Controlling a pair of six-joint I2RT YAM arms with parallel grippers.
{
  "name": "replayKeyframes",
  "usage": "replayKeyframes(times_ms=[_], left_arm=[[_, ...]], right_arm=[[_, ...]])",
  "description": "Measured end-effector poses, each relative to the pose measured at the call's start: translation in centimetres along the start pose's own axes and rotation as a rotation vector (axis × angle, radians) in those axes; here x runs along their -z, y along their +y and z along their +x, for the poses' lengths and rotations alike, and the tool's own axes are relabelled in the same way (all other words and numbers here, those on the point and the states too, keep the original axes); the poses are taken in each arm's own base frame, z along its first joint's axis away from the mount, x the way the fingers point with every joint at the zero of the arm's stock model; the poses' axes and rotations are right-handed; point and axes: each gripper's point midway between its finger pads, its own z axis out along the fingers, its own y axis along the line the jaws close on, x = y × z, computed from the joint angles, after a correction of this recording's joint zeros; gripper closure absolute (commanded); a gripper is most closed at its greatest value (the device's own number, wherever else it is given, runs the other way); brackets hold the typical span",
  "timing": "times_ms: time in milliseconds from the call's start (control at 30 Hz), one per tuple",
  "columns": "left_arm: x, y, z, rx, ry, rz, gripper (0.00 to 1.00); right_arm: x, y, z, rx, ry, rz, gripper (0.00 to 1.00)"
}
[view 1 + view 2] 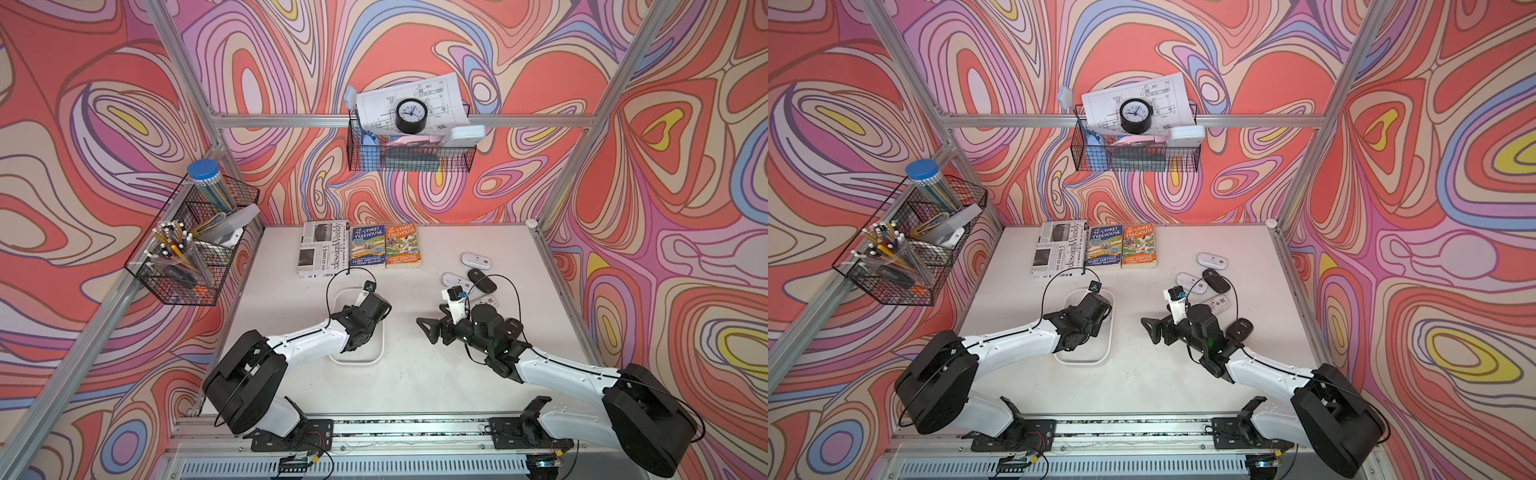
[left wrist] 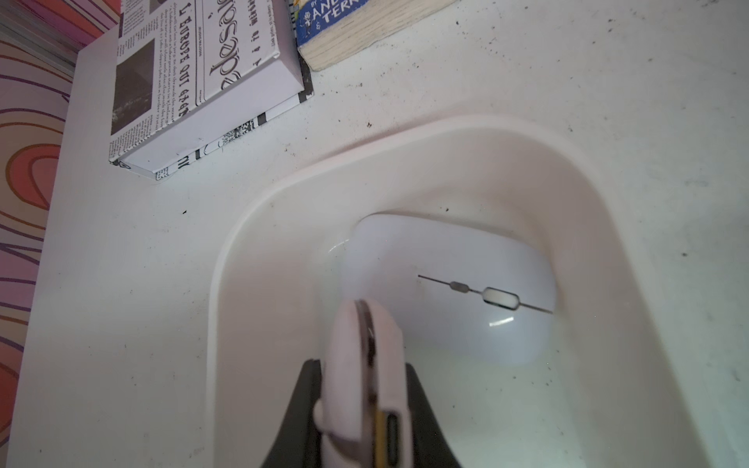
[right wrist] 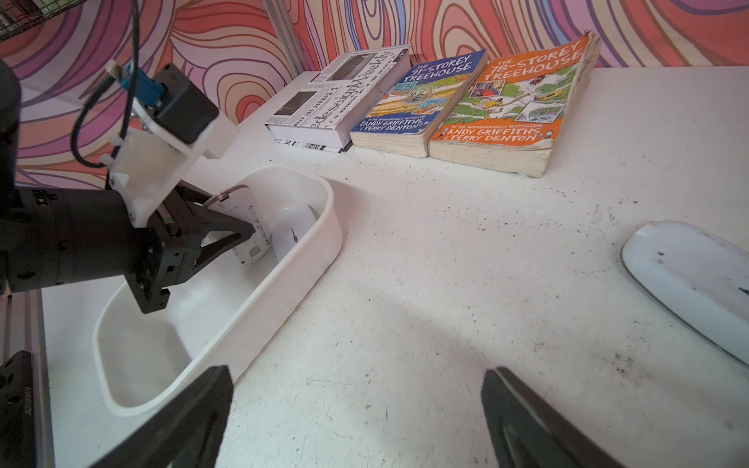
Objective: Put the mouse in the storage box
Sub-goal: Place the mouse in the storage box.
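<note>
While the left arm reaches down into the white, shallow, rounded plastic storage box (image 1: 355, 360) toward the left edge of the desk (image 1: 415, 374), both top views largely hide its fingers under the wrist. Toward the right edge lie loose white and black mice (image 1: 477, 260), yet to be moved, and the right gripper (image 1: 426, 330) hangs mid-desk, pointing at the box, clear of the action.

Left wrist view now: the left gripper (image 2: 360, 366) has its fingers (image 2: 300, 405) narrow, clamped on a slim white computer mouse (image 2: 364, 336) stood on its edge, low inside the box. Gripping across the thin shell keeps it secure, I'd say. Beyond it a second white mouse (image 2: 450, 283) lies flat at the box's far end, so the drop wants the free floor beside it.

Right wrist view: that arm's fingers (image 3: 182, 417) stand wide with nothing between them, above bare desk, with one more white mouse (image 3: 689, 275) just beside. Release looks like the step in hand.
</note>
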Motion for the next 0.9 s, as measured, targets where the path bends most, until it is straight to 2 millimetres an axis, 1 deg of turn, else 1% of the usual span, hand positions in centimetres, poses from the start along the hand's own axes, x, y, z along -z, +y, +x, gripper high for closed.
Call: replayKeyframes(times_ms=[133,200,300,567,900], left_arm=[[0.0,-0.3,0.4,-0.001,0.01,0.018,0.49],[0.0,-0.5,0.9,-0.001,0.021,0.035,0.37],[0.5,-0.7,1.5,0.006,0.024,0.068,0.27],[2.1,-1.5,1.3,0.065,0.015,0.171,0.2],[2.5,-2.7,2.3,0.092,0.06,0.251,0.14]], right_arm=[[0.0,-0.1,0.2,-0.004,0.005,0.001,0.02],[0.0,-0.1,0.3,-0.004,0.006,0.002,0.02],[0.1,-0.1,0.4,-0.004,0.007,0.003,0.02],[0.1,-0.1,0.4,-0.004,0.007,0.003,0.02],[0.1,-0.2,0.4,-0.004,0.007,0.007,0.02]])
